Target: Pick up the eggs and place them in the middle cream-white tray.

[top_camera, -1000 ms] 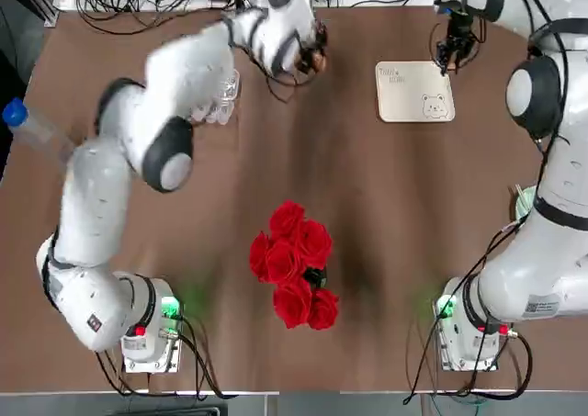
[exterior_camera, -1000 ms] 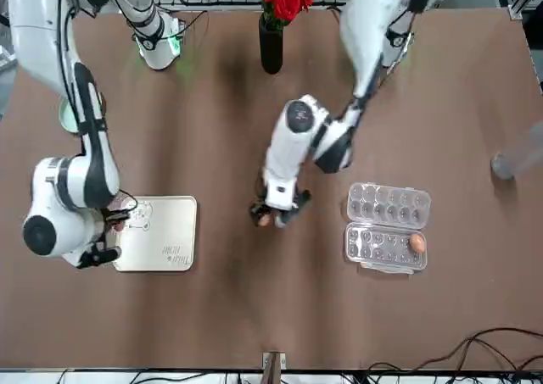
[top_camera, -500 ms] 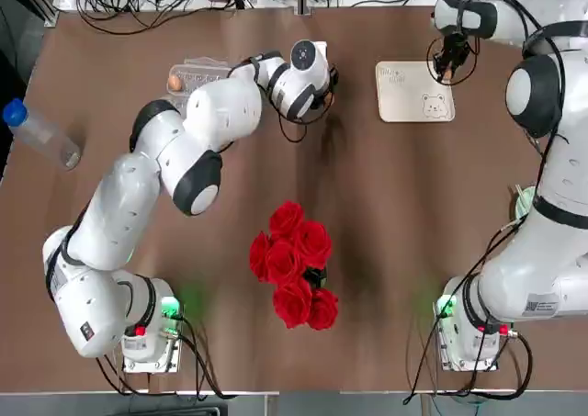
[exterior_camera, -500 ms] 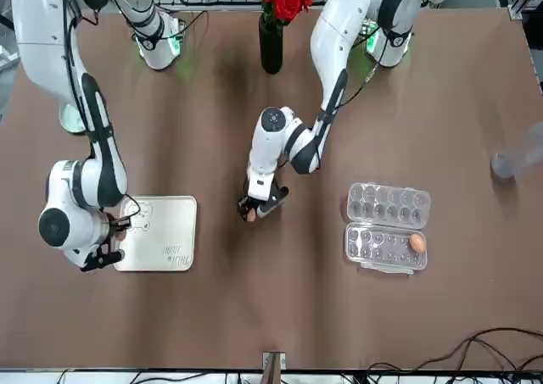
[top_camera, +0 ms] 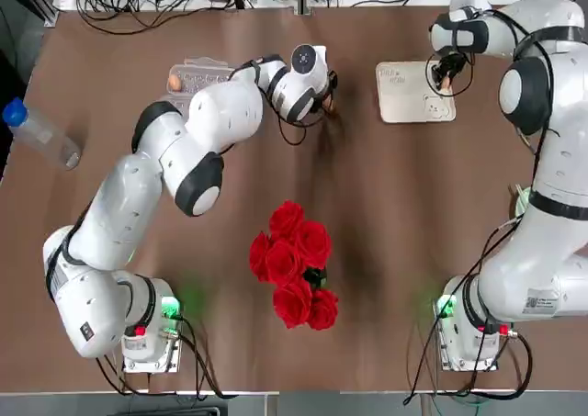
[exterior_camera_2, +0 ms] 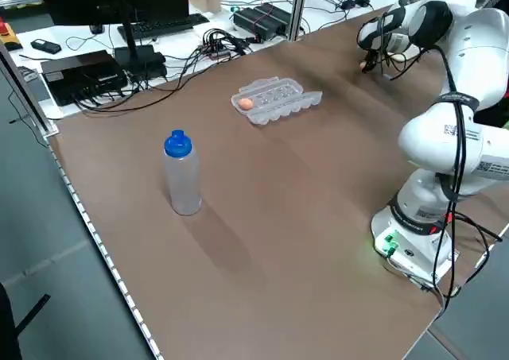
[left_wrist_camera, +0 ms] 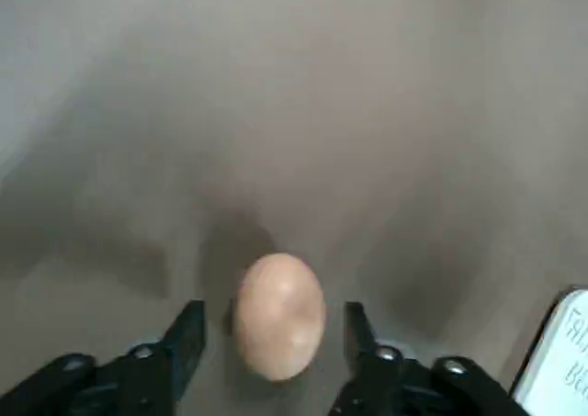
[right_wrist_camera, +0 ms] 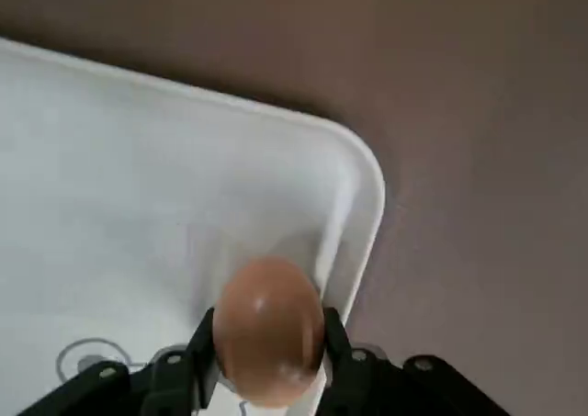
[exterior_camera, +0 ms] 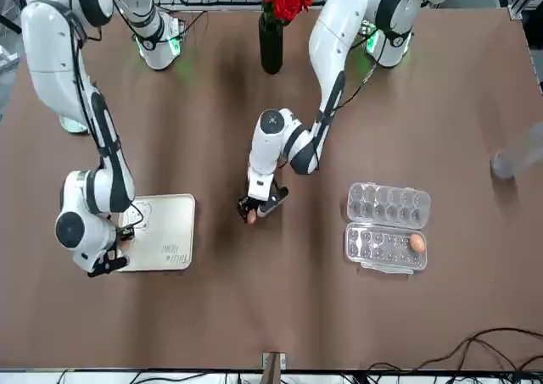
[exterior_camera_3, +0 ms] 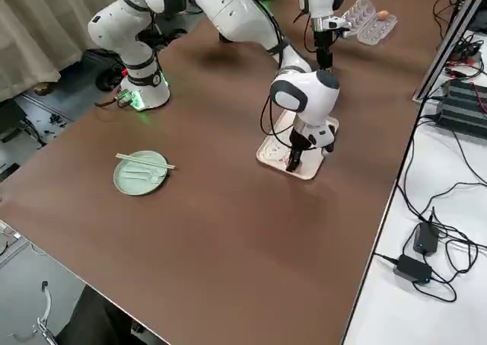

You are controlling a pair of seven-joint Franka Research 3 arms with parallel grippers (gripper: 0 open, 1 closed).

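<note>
One egg [left_wrist_camera: 277, 315] lies on the bare brown table between the spread fingers [left_wrist_camera: 188, 329] of my left gripper [top_camera: 320, 106], with a gap on each side. It also shows as the egg [exterior_camera: 250, 217] in the front view, well short of the cream-white tray [top_camera: 409, 99]. My right gripper [right_wrist_camera: 268, 342] is shut on a second egg [right_wrist_camera: 268, 329], just above the tray's [right_wrist_camera: 138, 186] corner rim. A third egg [top_camera: 173, 83] sits in the clear carton [exterior_camera: 386, 227].
A vase of red roses [top_camera: 294, 264] stands mid-table near the arms' bases. A water bottle [top_camera: 37, 131] is at the far left edge. A pale green dish [exterior_camera_3: 141, 172] with a utensil lies on the right side. Cables run along the far edge.
My left gripper has opened and the egg it held now rests on the table. My right gripper has shifted slightly along the tray's edge, still holding its egg.
</note>
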